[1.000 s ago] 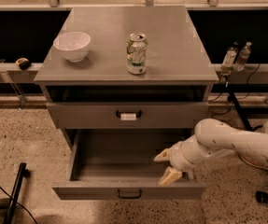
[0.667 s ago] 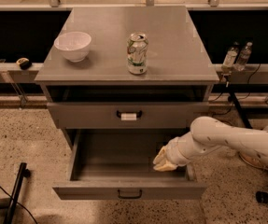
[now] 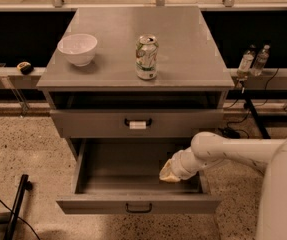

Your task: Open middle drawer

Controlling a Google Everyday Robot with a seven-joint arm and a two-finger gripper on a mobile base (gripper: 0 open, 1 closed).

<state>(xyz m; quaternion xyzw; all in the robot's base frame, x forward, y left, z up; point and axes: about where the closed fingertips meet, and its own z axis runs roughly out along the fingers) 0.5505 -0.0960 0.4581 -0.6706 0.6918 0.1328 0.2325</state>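
Speckled floor (image 3: 13, 149); grey metal middle drawer (image 3: 183, 204) (deep, boxy) open, end effector (image 3: 167, 174) inside.

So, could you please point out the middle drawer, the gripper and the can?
middle drawer (image 3: 138, 208): camera view, its loop handle.
gripper (image 3: 166, 175): camera view, its tip, inside the drawer at right.
can (image 3: 147, 57): camera view, its side.

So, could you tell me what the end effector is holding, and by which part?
Nothing visible: the end effector sits inside the open grey metal middle drawer, clear of its dark loop handle.
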